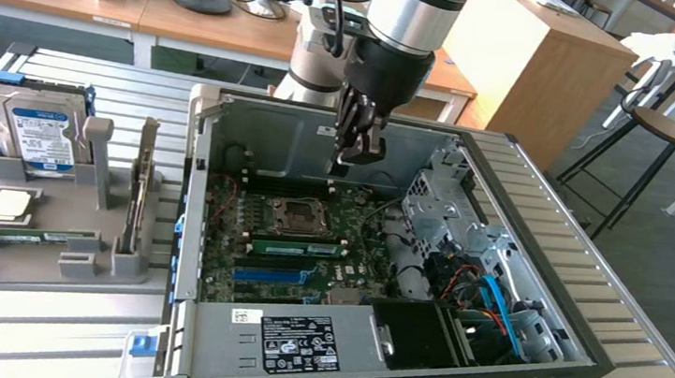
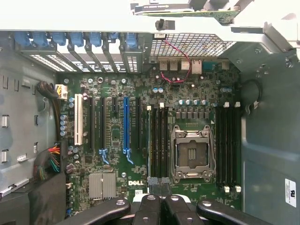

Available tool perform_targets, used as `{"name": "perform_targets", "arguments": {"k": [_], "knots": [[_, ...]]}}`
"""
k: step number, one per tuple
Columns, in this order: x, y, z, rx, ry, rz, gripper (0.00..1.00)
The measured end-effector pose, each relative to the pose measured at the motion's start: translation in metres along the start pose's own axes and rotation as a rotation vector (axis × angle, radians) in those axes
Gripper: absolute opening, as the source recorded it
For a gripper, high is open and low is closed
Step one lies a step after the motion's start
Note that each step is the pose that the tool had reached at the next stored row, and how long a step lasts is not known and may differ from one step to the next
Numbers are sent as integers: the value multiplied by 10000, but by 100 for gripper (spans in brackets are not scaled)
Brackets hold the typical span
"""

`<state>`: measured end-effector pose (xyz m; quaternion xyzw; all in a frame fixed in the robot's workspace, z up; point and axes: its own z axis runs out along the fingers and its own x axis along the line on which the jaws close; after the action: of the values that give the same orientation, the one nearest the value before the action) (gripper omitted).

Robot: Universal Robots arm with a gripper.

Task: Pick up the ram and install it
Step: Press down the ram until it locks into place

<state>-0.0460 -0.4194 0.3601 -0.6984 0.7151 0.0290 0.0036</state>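
Observation:
A ram stick [image 1: 294, 247], green with dark chips, stands in a memory slot beside the open processor socket [image 1: 300, 213] on the motherboard. My gripper [image 1: 360, 157] hangs inside the open computer case, above the board's rear part and well clear of that stick. Its fingers are shut with nothing between them. In the wrist view the shut gripper [image 2: 158, 182] looks straight down on the memory slots [image 2: 159, 140] next to the socket [image 2: 191, 154]. A second thin board [image 1: 139, 182] stands on edge in the grey holder [image 1: 116, 265] outside the case.
The holder also carries a hard drive [image 1: 42, 130], a square silver processor chip [image 1: 6, 203] and a flat green strip [image 1: 38, 236]. The case walls [image 1: 306, 134], drive cage [image 1: 436, 209] and cables [image 1: 484, 294] crowd the board. A stool [image 1: 662, 124] stands off the table.

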Motion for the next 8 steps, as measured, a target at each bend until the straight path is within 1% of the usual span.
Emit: {"name": "perform_targets", "arguments": {"k": [3, 8], "knots": [[0, -1, 2, 12, -10, 253, 10], [0, 0, 8, 44, -35, 951, 10]]}}
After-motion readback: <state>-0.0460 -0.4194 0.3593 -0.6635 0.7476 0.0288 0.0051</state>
